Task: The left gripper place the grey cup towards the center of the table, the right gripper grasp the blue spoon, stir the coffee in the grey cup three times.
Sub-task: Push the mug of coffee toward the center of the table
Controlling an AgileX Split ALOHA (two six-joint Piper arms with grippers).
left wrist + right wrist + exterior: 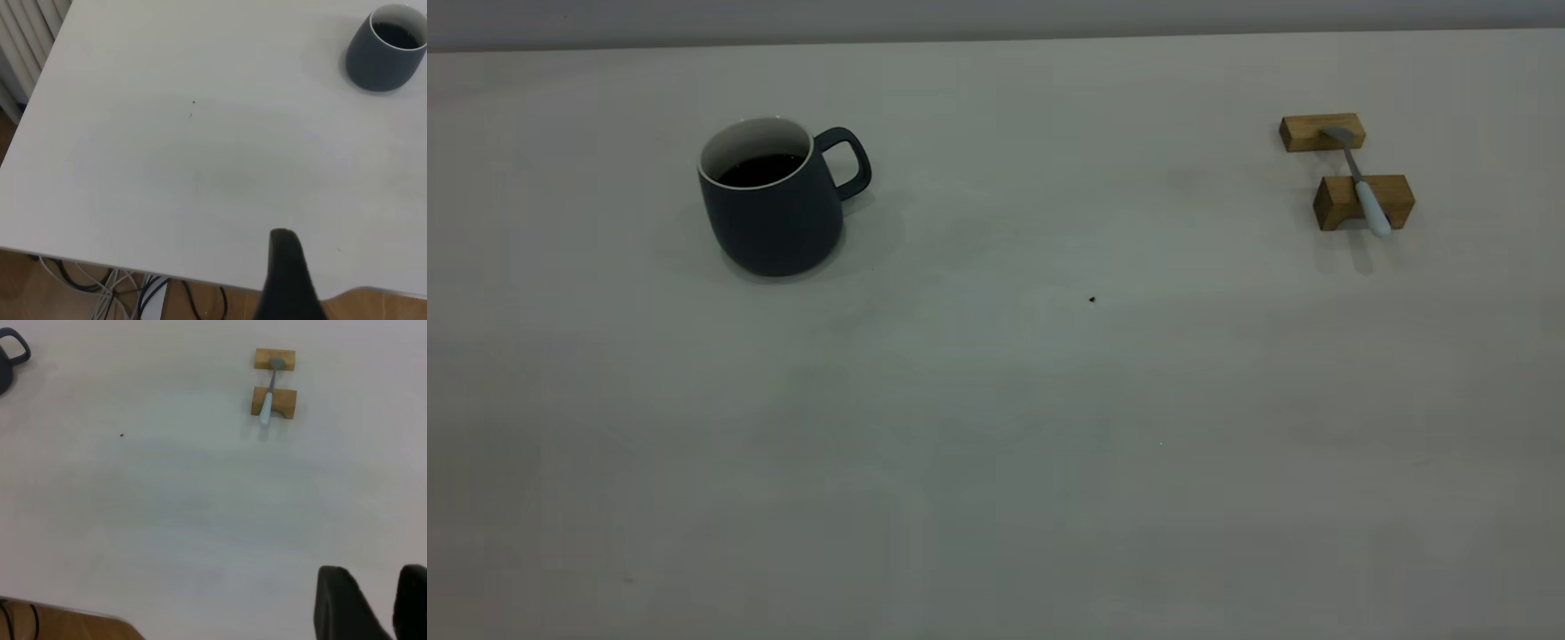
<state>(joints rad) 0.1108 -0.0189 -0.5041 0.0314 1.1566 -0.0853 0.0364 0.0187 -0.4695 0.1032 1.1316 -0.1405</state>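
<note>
Showing parted fingers (347, 600), the right gripper (373, 607) holds nothing.

Dim, even overhead light, soft shadow beside the grey cup (772, 209), no glare, mild softness

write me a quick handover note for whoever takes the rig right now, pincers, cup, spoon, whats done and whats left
Left pincer: near the table edge, holding nothing.
Right pincer: open, empty, also at the near edge.
Grey cup: upright at the table's left, coffee inside, handle facing the spoon side.
Blue spoon: far right, lying across two wooden blocks.
Done: nothing.
Left: move the cup to centre, grasp the spoon, stir three times.
</note>
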